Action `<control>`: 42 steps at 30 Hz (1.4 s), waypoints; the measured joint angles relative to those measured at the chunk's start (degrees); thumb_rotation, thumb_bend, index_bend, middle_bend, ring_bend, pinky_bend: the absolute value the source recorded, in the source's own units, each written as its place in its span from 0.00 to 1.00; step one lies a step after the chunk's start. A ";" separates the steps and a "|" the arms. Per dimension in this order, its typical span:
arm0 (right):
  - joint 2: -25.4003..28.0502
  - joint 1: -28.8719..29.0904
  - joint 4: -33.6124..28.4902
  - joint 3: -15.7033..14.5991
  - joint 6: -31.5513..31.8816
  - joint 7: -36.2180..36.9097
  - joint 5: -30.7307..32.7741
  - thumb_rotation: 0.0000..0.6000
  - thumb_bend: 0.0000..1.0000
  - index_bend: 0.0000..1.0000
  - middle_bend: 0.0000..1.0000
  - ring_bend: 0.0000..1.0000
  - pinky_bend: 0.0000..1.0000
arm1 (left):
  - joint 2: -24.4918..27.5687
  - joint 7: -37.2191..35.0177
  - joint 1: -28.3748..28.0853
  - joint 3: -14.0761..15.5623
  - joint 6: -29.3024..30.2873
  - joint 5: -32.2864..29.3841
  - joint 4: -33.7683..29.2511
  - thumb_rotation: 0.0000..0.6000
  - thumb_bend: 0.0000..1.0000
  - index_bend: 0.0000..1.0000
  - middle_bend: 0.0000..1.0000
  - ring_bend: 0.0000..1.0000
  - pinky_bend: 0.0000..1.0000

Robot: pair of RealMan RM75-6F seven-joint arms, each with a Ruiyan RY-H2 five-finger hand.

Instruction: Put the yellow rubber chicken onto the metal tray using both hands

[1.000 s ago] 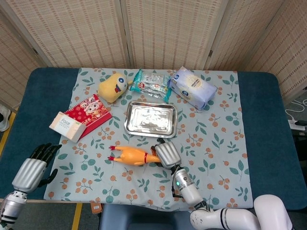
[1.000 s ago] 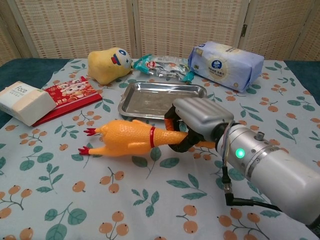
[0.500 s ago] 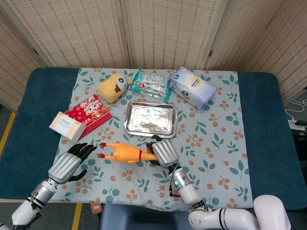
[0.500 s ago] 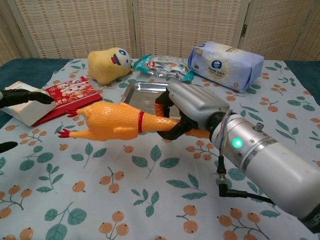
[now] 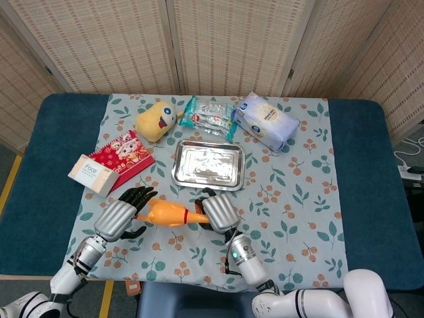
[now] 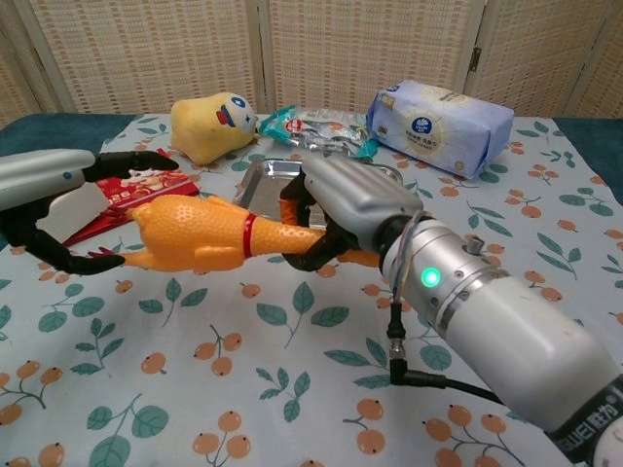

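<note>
The yellow rubber chicken hangs level above the cloth, just in front of the metal tray. My right hand grips its neck beside the red collar. My left hand is at the chicken's leg end. Its dark fingers are spread above and below the rear of the body, not closed on it. The tray holds nothing, and the right hand hides part of its front edge in the chest view.
Behind the tray lie a yellow plush toy, a clear snack packet and a blue tissue pack. A red packet and a white tissue box sit at the left, close to my left hand.
My right hand has lifted the chicken off the cloth and carried it leftward. My left hand has swung in from the table's front left corner to the chicken's leg end.
</note>
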 measured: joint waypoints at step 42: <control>0.18 0.30 -1.37 1.38 0.98 -1.06 1.81 1.00 0.36 0.92 0.61 0.67 0.93 | -9.69 -3.34 -4.22 -1.49 1.43 -7.24 4.11 1.00 0.74 0.89 0.88 0.80 0.76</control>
